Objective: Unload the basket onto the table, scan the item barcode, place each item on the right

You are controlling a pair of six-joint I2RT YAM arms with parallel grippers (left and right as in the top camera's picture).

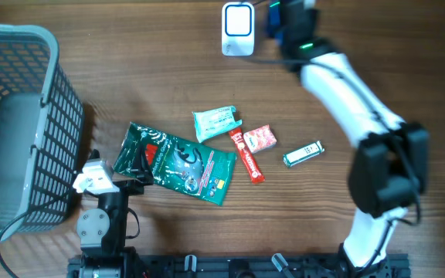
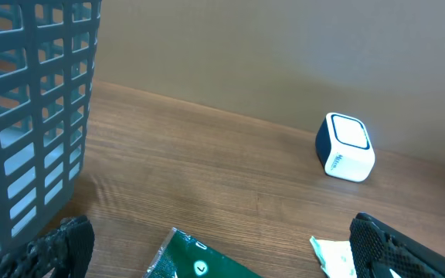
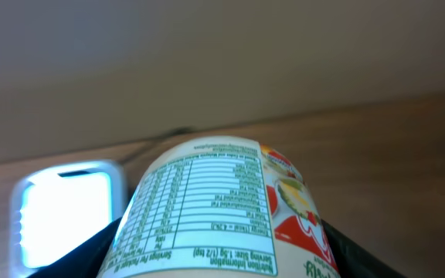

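Presentation of an item to the scanner. Right claw (image 3: 222,261) grips a labelled container (image 3: 215,201), one dark finger on each side, the jaws partly spread to span its round body. The right arm reaches to the far edge of the surface (image 1: 130,62), so the container hangs just beside the white scanner (image 1: 238,29), whose bright window lies to the left in the right wrist view. The container is held lengthwise so that its printed wrap can face that window. The side turned to the wrist camera bears the nutrition table; no barcode shows there, and whether one faces the scanner cannot be told. The step in hand is judged to be the scan itself, perhaps needing a roll of the wrist.

Left claw (image 2: 222,251) is parked fully open and empty at the near edge, over a green bag (image 1: 180,162) and beside the grey basket (image 1: 60,100), clear of the working arm. Smaller packets (image 1: 216,122) lie mid-surface, untouched.
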